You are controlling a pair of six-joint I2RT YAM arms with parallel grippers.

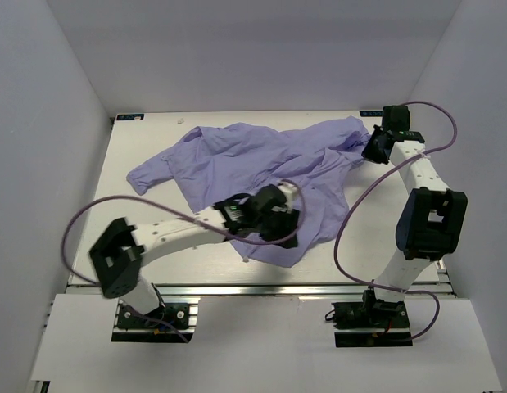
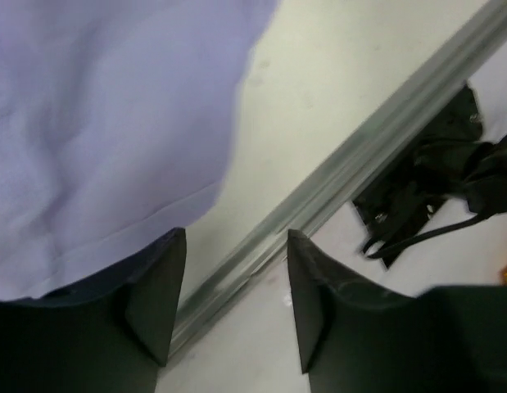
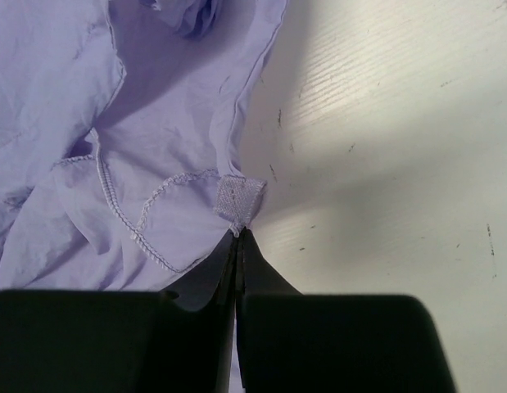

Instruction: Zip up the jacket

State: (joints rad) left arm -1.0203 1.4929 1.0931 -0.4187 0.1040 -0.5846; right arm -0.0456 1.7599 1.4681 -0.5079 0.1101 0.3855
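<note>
The lavender jacket [image 1: 261, 168] lies crumpled across the middle of the table. My left gripper [image 1: 279, 219] hovers over its near hem; in the left wrist view my left gripper [image 2: 235, 282] is open and empty, with the jacket [image 2: 106, 123] at upper left. My right gripper [image 1: 369, 150] is at the jacket's far right corner. In the right wrist view my right gripper [image 3: 239, 237] is shut on the jacket's [image 3: 89, 123] edge, just below a small white mesh tab [image 3: 239, 199]. Zipper teeth show along the jacket's edges.
The metal rail [image 2: 335, 176] at the table's near edge runs diagonally through the left wrist view. White walls [image 1: 40, 123] enclose the table on three sides. A black clamp and cable [image 2: 433, 180] lie beyond the rail.
</note>
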